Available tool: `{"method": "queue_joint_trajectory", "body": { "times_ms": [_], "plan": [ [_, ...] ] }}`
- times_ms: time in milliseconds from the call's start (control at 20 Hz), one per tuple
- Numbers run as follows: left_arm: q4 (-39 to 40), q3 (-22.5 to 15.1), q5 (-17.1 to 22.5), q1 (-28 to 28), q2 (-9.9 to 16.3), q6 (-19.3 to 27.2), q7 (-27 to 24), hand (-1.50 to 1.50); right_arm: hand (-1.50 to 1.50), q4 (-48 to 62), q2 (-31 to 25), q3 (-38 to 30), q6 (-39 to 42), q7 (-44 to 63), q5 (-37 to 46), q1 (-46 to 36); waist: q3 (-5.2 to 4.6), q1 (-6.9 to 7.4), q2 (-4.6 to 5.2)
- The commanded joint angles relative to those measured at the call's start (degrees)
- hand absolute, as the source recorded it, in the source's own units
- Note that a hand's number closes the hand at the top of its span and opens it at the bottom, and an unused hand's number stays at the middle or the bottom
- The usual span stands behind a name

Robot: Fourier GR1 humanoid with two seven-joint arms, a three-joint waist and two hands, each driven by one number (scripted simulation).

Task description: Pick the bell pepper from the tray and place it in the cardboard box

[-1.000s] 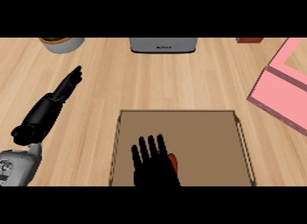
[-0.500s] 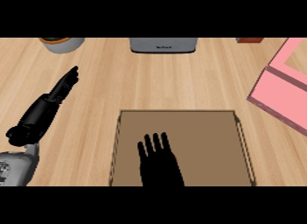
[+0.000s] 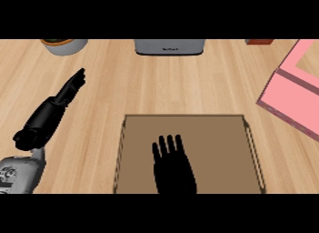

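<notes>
A brown tray (image 3: 219, 132) lies on the wooden counter at the lower middle of the head view. My right hand (image 3: 172, 167) is over the tray's middle, flat, fingers straight and pointing away from me, open. The bell pepper does not show; the hand covers the spot where it lay. The box (image 3: 301, 98) is pink, open at the top, and stands at the right edge, well to the right of the tray. My left hand (image 3: 53, 109) rests open on the counter left of the tray, fingers stretched toward the far edge.
A grey appliance (image 3: 170, 46) stands at the counter's far edge in the middle. A round pot (image 3: 64, 45) sits at the far left and a small reddish-brown thing (image 3: 259, 41) at the far right. Bare wood lies between the tray and the box.
My right hand has slid a little forward and to the right over the tray; the red bit of pepper seen beside it a second ago is now covered. The left hand has stayed put.
</notes>
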Motion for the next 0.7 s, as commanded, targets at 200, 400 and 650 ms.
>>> {"method": "queue_joint_trajectory", "body": {
  "times_ms": [200,400,650],
  "plan": [
    [-4.6,2.3,0.7,1.1,0.1,-4.0,3.6,0.0,1.5,3.5,-0.7,-1.9,-1.2,-7.1,2.4,0.8,0.01,0.12,-0.03],
    [-0.6,1.3,-1.4,-1.3,-2.5,-1.1,2.2,0.0,1.5,6.3,-6.4,-1.8,-10.8,-17.9,2.7,-1.9,0.02,0.02,0.05],
    [1.0,3.0,-1.3,-1.9,-2.0,-2.6,1.3,0.0,1.5,8.2,-4.3,-1.2,-14.3,-19.7,7.7,-3.3,0.01,0.0,0.02]
  ]
}}
